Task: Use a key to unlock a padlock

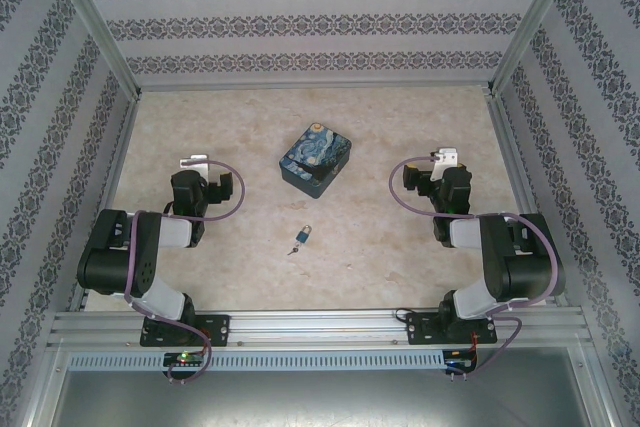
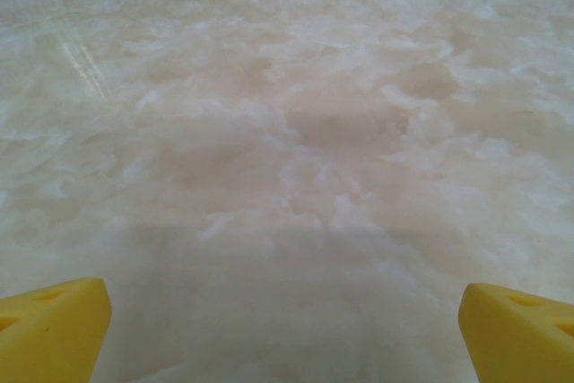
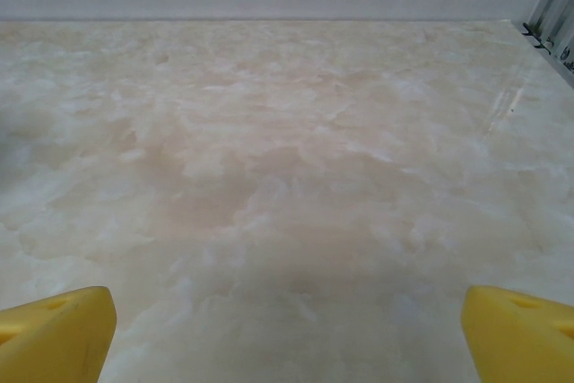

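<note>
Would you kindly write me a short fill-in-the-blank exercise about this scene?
The padlock lies on the table ____ the left arm and right arm.
The painted box sits ____ from the near edge than the padlock.
The left end effector and right end effector both stand ____.
Missing words: between, farther, open.

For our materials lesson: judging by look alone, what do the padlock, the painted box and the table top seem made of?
Padlock: teal body, likely painted metal; too small to confirm. Box: probably printed tin, given glossy swirl picture and rounded corners. Table top: marble-look cream veining with soft sheen; stone or laminate, undecided.
</note>
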{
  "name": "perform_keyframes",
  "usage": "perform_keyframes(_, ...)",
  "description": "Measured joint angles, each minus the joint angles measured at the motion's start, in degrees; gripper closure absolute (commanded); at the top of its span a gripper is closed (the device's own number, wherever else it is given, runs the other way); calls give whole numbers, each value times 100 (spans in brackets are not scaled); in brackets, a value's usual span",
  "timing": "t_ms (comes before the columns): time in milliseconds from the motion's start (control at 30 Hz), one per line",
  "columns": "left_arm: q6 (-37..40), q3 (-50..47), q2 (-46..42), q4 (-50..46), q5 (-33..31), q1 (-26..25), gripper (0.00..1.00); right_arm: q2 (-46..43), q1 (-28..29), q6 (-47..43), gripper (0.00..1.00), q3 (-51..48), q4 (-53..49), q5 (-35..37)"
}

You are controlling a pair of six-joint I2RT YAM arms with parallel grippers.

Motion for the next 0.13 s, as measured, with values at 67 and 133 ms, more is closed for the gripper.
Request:
perform_keyframes(67, 0, 0, 0, 39, 0, 0, 0, 0, -13, 2, 2, 0, -2, -7)
perform_keyframes(133, 0, 0, 0, 46, 0, 0, 0, 0, -15, 2, 2, 0, -2, -7)
